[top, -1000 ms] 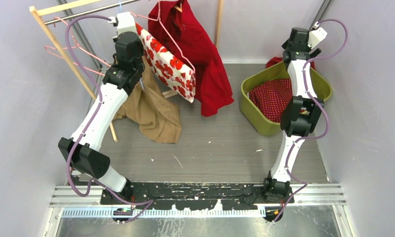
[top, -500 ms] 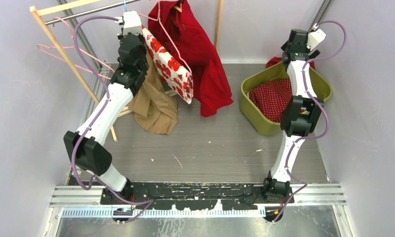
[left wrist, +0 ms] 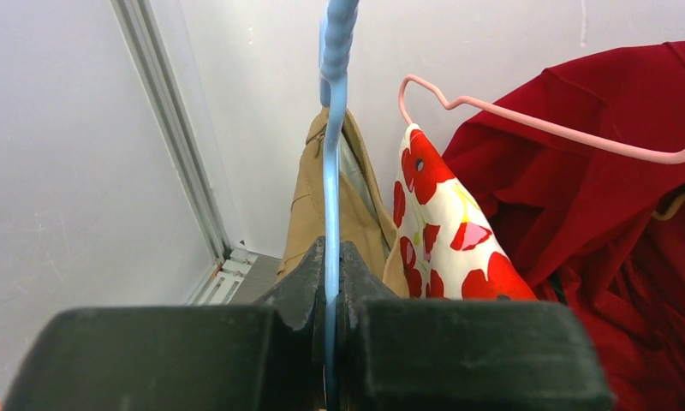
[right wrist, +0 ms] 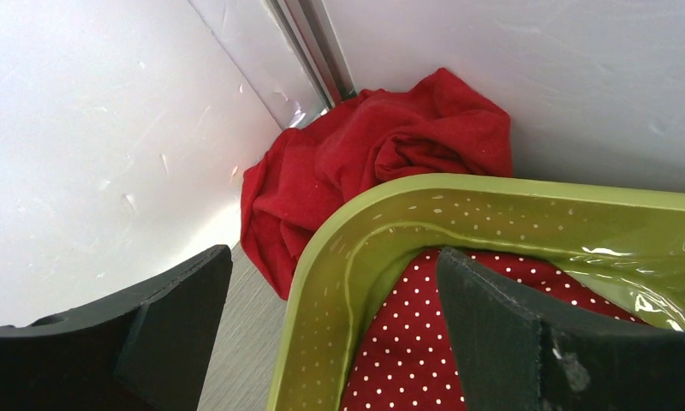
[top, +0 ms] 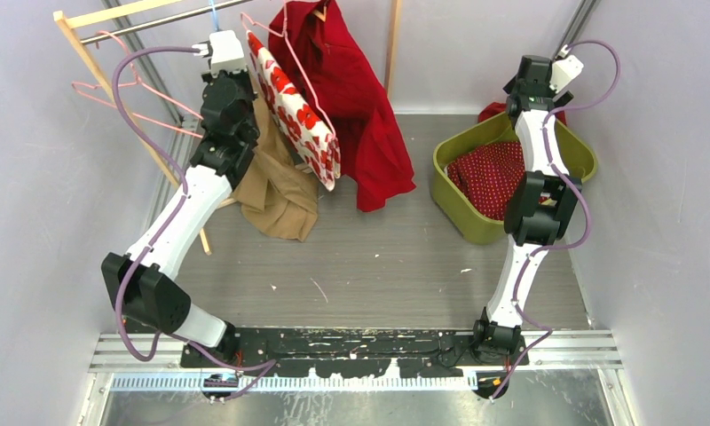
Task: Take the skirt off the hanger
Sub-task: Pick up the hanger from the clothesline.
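The left tool (left wrist: 330, 282) stayed clamped on the blue hanger (left wrist: 332, 171) and had swung it back toward the rack (top: 94, 67). The tan skirt (top: 280, 191) still hung from it, so removal remained undone. The right tool (right wrist: 335, 300) stood wide over the bin (right wrist: 425, 201).

The grey tabletop (top: 378, 257) carries a green basket (top: 452, 200) at right, with a crumpled red cloth (right wrist: 382, 154) in the corner behind it.

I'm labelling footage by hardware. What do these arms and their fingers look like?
The left arm and right arm have white links between black joint housings, with a purple cable looping along each. The fingers are matte black and blocky; a white camera box sits at each wrist.
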Motion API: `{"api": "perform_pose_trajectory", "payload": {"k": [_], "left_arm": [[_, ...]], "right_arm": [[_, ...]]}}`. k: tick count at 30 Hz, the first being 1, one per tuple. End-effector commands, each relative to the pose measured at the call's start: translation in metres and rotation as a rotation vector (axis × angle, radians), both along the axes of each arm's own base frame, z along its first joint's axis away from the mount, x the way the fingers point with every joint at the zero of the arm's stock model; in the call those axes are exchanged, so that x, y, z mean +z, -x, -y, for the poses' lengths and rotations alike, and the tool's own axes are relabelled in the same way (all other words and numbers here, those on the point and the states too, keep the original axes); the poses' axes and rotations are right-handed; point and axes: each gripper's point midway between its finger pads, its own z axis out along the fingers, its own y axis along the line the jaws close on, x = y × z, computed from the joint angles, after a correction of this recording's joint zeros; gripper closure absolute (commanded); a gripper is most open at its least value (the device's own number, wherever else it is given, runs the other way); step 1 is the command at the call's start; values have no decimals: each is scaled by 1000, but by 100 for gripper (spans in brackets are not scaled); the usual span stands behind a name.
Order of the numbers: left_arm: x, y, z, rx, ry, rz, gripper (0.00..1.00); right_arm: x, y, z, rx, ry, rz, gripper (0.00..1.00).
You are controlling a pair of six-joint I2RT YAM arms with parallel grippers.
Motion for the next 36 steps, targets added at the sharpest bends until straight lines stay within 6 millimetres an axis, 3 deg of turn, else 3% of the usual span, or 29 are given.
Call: {"api": "perform_pose_trajectory", "payload": {"k": [1, 10, 13, 15, 21, 25, 27, 32, 33, 36], "left_arm": [[91, 34, -6, -47, 92, 324, 100], [82, 60, -8, -92, 126, 304, 100], [69, 62, -6, -104, 118, 263, 100], [74, 75, -10, -115, 129, 261, 100], [62, 87, 6, -226, 130, 33, 100], [59, 113, 7, -283, 126, -44, 100], [46, 125, 4, -289, 112, -114, 100], [18, 156, 11, -374, 138, -219, 100], [14, 163, 12, -397, 144, -228, 100], [4, 182, 7, -405, 143, -246, 100]], "right_arm": [[59, 5, 0, -4, 18, 140, 7], [54, 8, -3, 7, 14, 127, 7], [56, 8, -6, 14, 17, 126, 7], [57, 8, -10, 23, 23, 124, 7], [67, 14, -37, 108, 58, 100, 8], [83, 27, -71, 220, 60, 104, 8], [90, 36, -93, 290, 63, 109, 8], [130, 71, -149, 431, 165, 127, 8], [142, 84, -169, 474, 180, 146, 8], [155, 118, -221, 595, 180, 162, 8]]}}
